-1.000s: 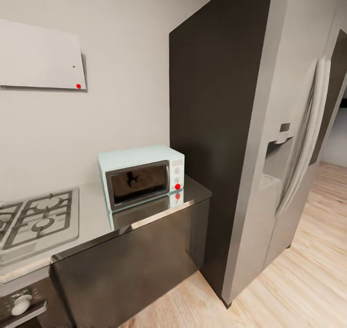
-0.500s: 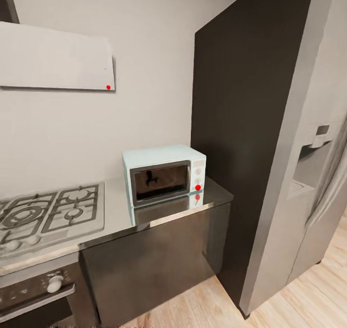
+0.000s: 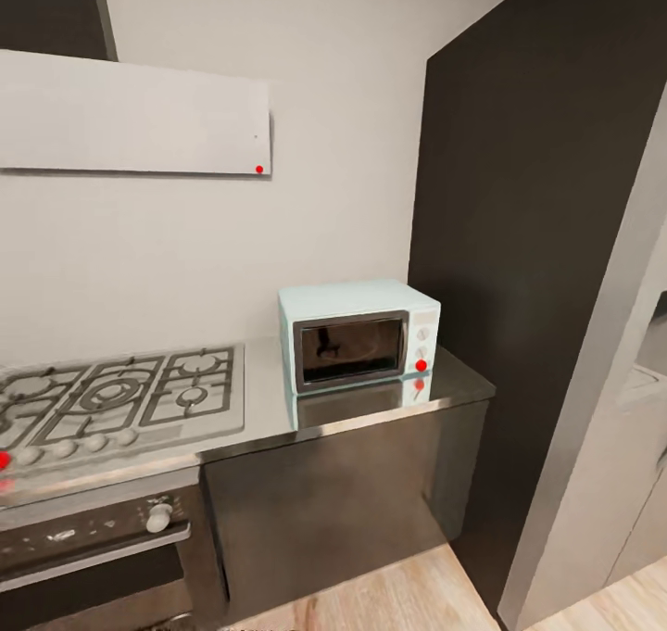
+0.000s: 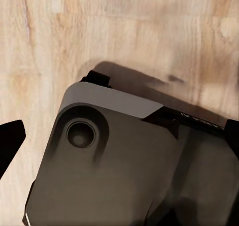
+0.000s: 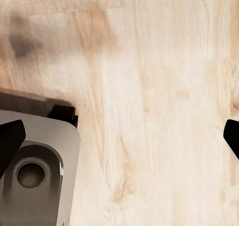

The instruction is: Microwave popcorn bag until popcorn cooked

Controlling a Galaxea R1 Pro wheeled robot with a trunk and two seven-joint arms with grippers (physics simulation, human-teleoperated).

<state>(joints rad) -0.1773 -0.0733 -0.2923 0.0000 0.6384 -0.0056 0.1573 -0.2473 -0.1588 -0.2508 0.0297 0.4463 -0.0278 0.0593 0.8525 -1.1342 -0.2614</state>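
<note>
Microwave (image 3: pixel 359 337) at the right end of the countertop (image 3: pixel 264 418), back against the pale wall, door shut, dark glass facing the room, knobs and a red dot down its right panel. Bare steel strip of worktop in front of it, mirroring its front. Gas hob (image 3: pixel 116 397) set into the countertop's left stretch, a narrow gap from the microwave, knobs along its front edge. Below the hob, dark built-in oven (image 3: pixel 88 557) with a white knob; below the microwave, dark cabinet fronts (image 3: pixel 333 506). Pale range hood (image 3: pixel 134 114) on the wall above the hob, small red dot at its lower right corner. Tall dark panel (image 3: pixel 528 242) hard against the countertop's right end.

Left gripper (image 4: pixel 119 131) spread wide over the robot's grey base (image 4: pixel 124 171) and wood floor (image 4: pixel 124 32), nothing between the dark fingertips (image 4: pixel 9 139). Right gripper (image 5: pixel 122 136) likewise spread wide above bare wood floor, holding nothing.
</note>
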